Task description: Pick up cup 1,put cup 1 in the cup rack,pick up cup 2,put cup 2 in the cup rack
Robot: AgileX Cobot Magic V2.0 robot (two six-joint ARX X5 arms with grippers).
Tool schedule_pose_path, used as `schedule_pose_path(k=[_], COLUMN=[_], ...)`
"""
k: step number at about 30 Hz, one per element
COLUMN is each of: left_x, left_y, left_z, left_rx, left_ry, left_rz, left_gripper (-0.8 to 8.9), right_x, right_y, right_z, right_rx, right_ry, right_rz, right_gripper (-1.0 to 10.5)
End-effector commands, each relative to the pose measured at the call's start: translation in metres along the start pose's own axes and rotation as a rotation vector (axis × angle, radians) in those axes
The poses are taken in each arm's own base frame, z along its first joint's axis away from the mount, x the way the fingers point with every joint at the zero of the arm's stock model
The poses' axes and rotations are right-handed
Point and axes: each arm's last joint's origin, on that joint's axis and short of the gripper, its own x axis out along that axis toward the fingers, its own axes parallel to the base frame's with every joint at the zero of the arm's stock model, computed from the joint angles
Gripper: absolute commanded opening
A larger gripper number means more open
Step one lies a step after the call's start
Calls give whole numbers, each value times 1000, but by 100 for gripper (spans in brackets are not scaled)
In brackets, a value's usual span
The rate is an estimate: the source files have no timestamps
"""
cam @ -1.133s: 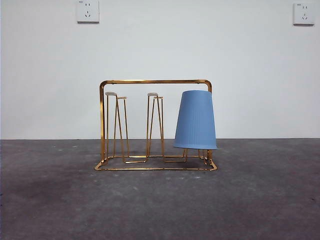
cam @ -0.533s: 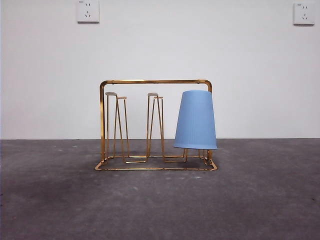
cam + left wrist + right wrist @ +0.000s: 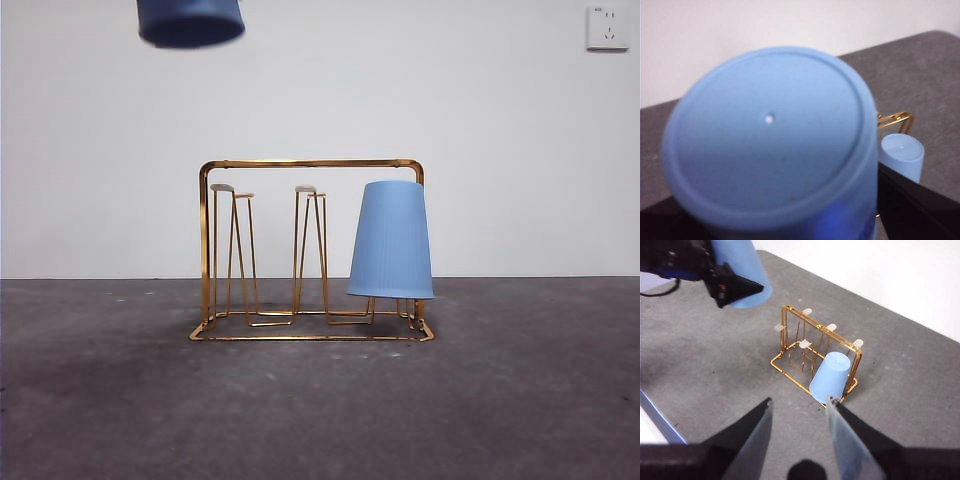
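Cup 2 (image 3: 190, 22) has come into the top of the front view, gripped upside down in the left claw (image 3: 727, 287) high above the cup rack (image 3: 310, 250), where cup 1 (image 3: 391, 240) sits inverted on an end peg, while the right claw (image 3: 797, 440) hangs partly open, well apart over the table (image 3: 520, 400).

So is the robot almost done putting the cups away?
About halfway. One blue cup already sits upside down on a peg of the gold cup rack. The left gripper holds the second blue cup high above the table, off to one side of the rack. It has yet to go onto one of the free pegs. The right gripper waits open.
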Motion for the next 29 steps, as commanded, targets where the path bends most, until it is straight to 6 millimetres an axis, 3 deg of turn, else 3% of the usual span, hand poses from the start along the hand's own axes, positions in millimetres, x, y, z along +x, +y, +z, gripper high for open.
schedule_pose_path(k=[1, 17, 29], left_x=[9, 77, 108], left_y=[3, 8, 5], left_z=[-2, -30, -49], left_rx=[-7, 47, 28], left_ry=[-27, 116, 184], left_rz=[-14, -14, 9], left_gripper=[-7, -7, -7], right_x=[1, 1, 1], right_y=[0, -1, -1], right_z=[0, 1, 0], right_rx=[23, 33, 46], right_ry=[0, -7, -5], right_rz=[0, -23, -45], right_gripper=[189, 189, 189])
